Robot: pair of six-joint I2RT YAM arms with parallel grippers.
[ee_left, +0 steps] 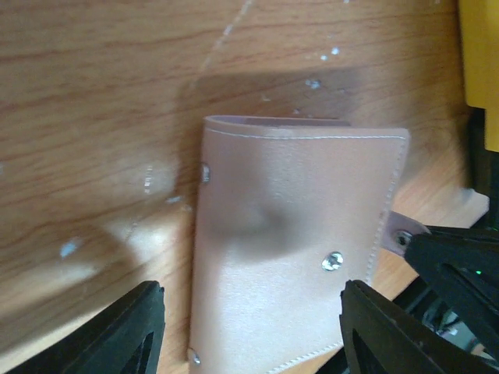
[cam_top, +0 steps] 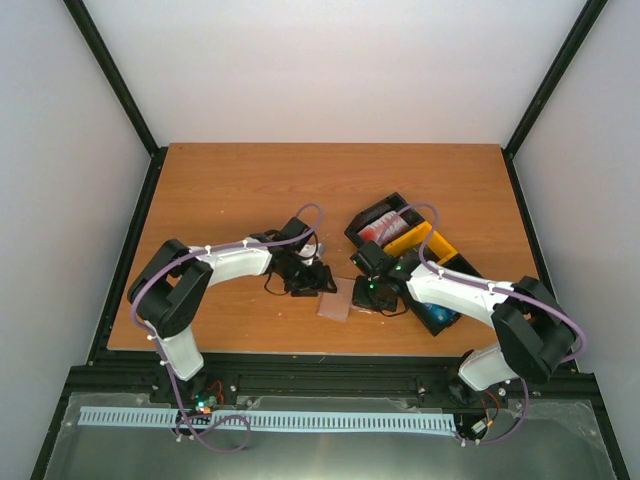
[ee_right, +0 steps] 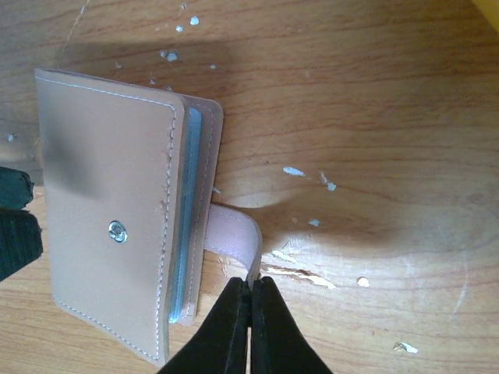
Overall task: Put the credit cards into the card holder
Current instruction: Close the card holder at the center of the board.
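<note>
The tan card holder (cam_top: 335, 299) lies folded shut on the table between my two grippers. My left gripper (ee_left: 249, 331) is open, its fingers (ee_left: 129, 335) standing wide to either side of the card holder's (ee_left: 296, 226) near end. My right gripper (ee_right: 251, 288) is shut on the end of the holder's snap strap (ee_right: 234, 234), beside the folded card holder (ee_right: 109, 210). A blue card edge (ee_right: 185, 234) shows between the flaps. More credit cards lie in the tray: red ones (cam_top: 378, 228) and blue ones (cam_top: 437, 316).
The black-and-yellow tray (cam_top: 425, 243) stands at an angle right behind my right arm, and its yellow wall (ee_left: 479, 70) shows at the right edge of the left wrist view. The table's front edge (cam_top: 330, 350) runs just below the holder.
</note>
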